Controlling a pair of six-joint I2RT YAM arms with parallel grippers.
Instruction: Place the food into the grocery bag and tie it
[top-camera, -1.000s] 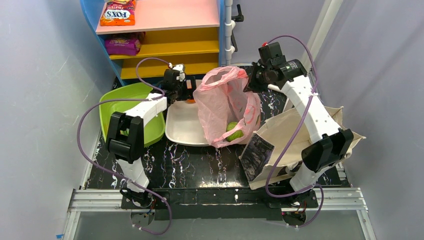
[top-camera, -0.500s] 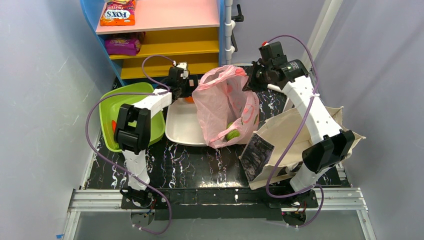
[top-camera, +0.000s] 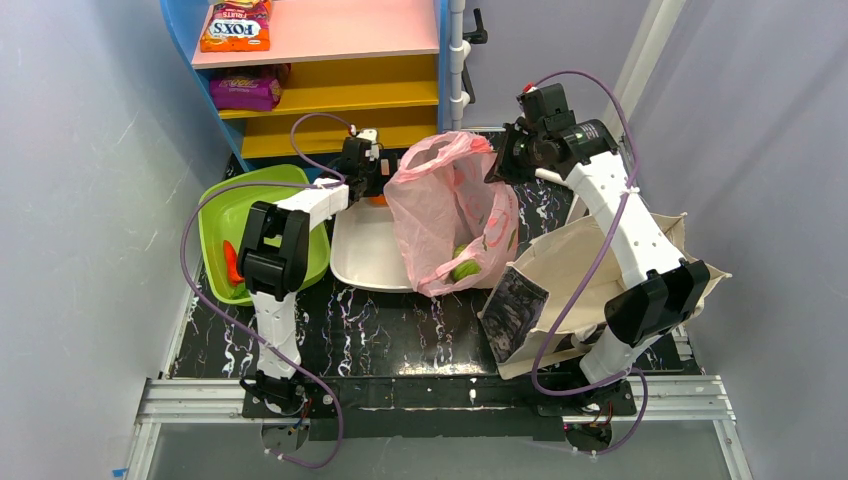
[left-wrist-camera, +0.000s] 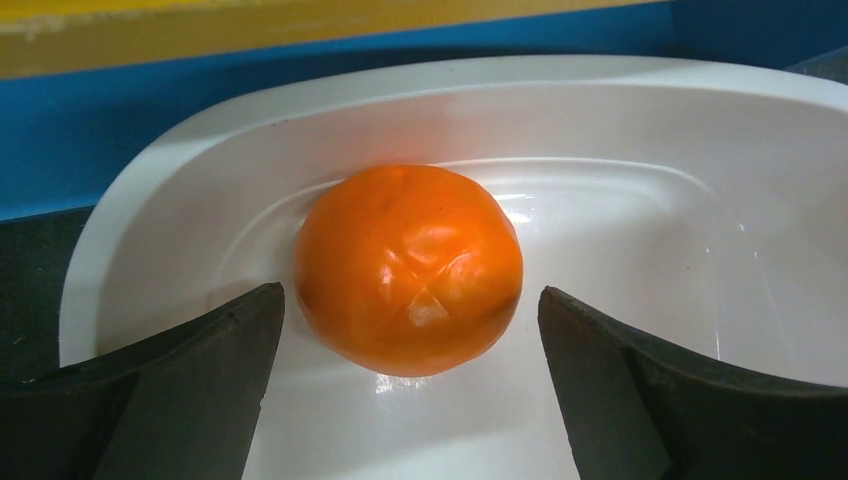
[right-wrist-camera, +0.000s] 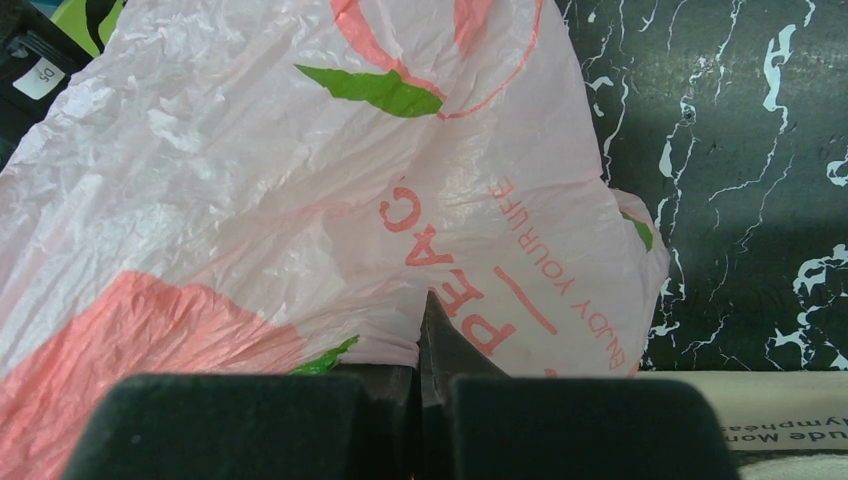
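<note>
A round orange fruit (left-wrist-camera: 408, 268) lies at the far end of a white tray (left-wrist-camera: 620, 130). My left gripper (left-wrist-camera: 410, 296) is open, one finger on each side of the fruit and neither touching it. From above, the left gripper (top-camera: 367, 181) hangs over the tray's (top-camera: 362, 258) back edge, with the fruit (top-camera: 378, 199) just showing. The pink grocery bag (top-camera: 445, 215) stands open beside the tray with a green round vegetable (top-camera: 465, 268) inside. My right gripper (top-camera: 500, 166) is shut on the bag's rim (right-wrist-camera: 300, 180) and holds it up. A red piece (top-camera: 231, 262) lies in the green bowl (top-camera: 215, 215).
A beige canvas tote (top-camera: 585, 265) lies on its side at the right, under my right arm. A blue shelf unit (top-camera: 330, 90) with snack packets stands right behind the tray and bowl. Grey walls close in on both sides.
My left arm has stretched further back and brought its open gripper down around the orange fruit. The right gripper keeps its hold on the bag, which shifted only slightly.
</note>
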